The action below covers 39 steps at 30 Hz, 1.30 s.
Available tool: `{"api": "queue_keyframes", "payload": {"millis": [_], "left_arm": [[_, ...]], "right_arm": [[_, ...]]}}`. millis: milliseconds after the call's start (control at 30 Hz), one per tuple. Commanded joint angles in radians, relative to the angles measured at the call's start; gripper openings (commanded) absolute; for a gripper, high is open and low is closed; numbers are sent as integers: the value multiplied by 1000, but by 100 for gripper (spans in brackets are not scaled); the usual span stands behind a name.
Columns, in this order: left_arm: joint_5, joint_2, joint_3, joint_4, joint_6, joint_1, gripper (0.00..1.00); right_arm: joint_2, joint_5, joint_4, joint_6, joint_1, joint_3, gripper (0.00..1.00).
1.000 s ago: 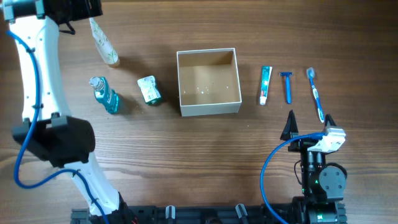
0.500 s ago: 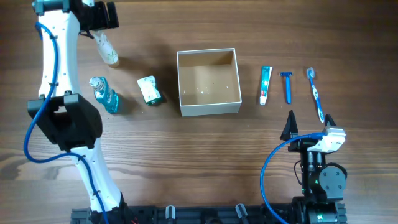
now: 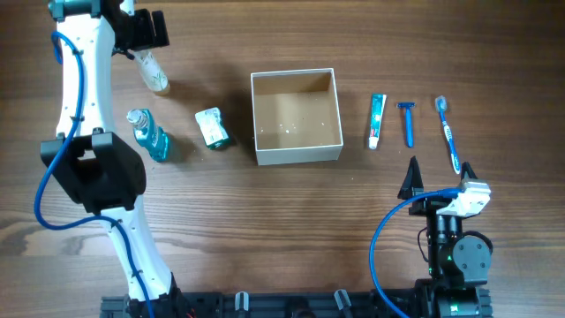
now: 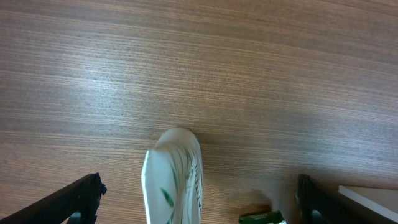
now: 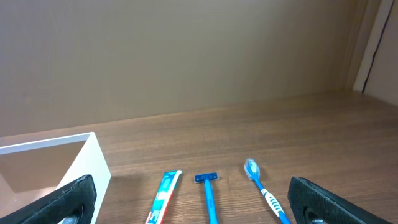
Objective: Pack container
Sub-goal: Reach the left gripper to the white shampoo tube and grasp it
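Overhead: left tool hanging wide over a tube, container sitting mid-bench

At the far left, the left tool (image 3: 146, 35) is hanging over the upper end of a white tube (image 3: 152, 71) printed with green leaves. The left wrist view is showing its fingers (image 4: 78, 200) spread wide and released, with the tube's end lying between them; whether they are touching it I cannot tell. Below that tube a blue bottle (image 3: 150, 134) is sitting on the bench (image 3: 265, 221), with a green-and-white packet (image 3: 212, 127) near it on the right. The container (image 3: 298, 153) is standing at the middle of the bench, its tan inside facing up. To its right a toothpaste tube (image 3: 376, 121), a razor (image 3: 407, 122) and a toothbrush (image 3: 448, 132) are lying side by side, apart from one another. Nearer the front edge, the right tool (image 3: 439, 181) is pointing toward them with its fingers parted and released.
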Motion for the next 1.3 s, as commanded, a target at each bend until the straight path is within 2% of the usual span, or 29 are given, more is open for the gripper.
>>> {"api": "queue_keyframes", "payload": {"millis": [0,233,267,367,600,633,733,900,1100,1267], "left_arm": [[-6,36,13,-4,-14,6,100],[-6,38,13,-16,-14,7,98],[-6,38,13,-16,-14,7,94],[-6,38,13,-16,-14,7,71],[-6,38,13,-24,-14,7,25],[-6,38,13,-27,-14,7,22],[-6,38,13,-31,-14,7,18],[-6,38,13,-31,-14,7,4],[18,21,13,-22,-19,6,4],[77,-51,39,0,-67,6,4]], "right_arm": [[-3,-8,3,-3,-5,-1,100],[-3,-8,3,-3,-5,-1,100],[-3,-8,3,-3,-5,-1,100],[-3,-8,3,-3,-5,-1,100],[-3,-8,3,-3,-5,-1,100],[-3,-8,3,-3,-5,-1,100],[-3,-8,3,-3,-5,-1,100],[-3,-8,3,-3,-5,-1,100],[-3,-8,3,-3,-5,-1,100],[-3,-8,3,-3,-5,-1,100]]}}
